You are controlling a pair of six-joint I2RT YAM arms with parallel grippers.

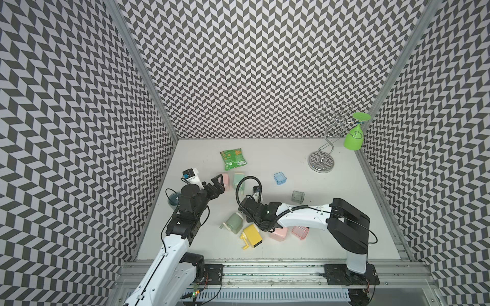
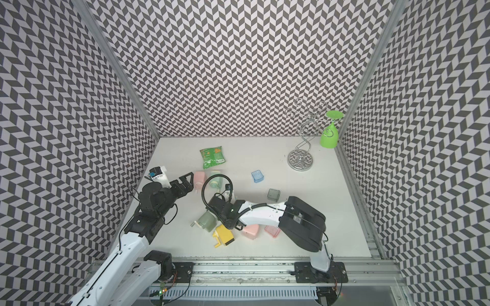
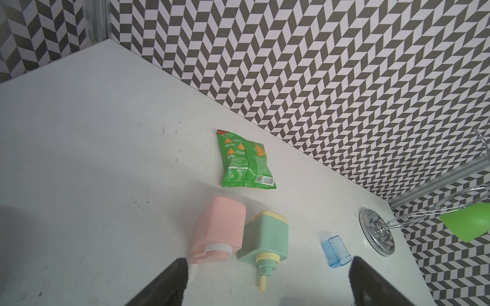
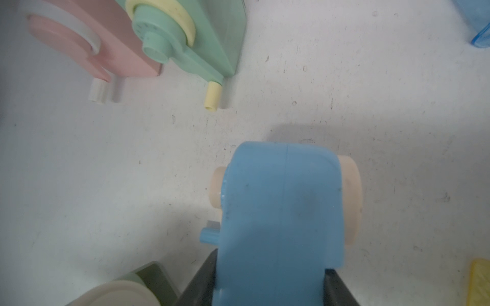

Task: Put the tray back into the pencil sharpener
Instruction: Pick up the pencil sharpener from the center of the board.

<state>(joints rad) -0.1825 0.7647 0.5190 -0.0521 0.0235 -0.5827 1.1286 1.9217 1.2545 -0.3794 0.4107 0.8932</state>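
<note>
In the right wrist view, my right gripper [image 4: 269,273] is shut on a blue pencil sharpener [image 4: 281,212] with cream end knobs, held just over the white table. In both top views the right wrist [image 1: 258,212] hides it. A clear blue tray [image 1: 280,178] [image 2: 257,176] [image 3: 335,247] lies alone on the table, behind and to the right of that wrist. My left gripper [image 3: 267,262] [image 1: 219,185] stands open and empty, facing a pink sharpener [image 3: 220,233] and a mint one [image 3: 265,238].
A grey-green sharpener [image 1: 234,224], a yellow one [image 1: 252,235], a pink one [image 1: 278,233] and a pink tray [image 1: 300,232] crowd round the right wrist. A dark tray [image 1: 298,196] lies behind the arm. A snack bag [image 1: 233,159] and a wire rack [image 1: 322,161] with a green glass [image 1: 354,137] stand at the back.
</note>
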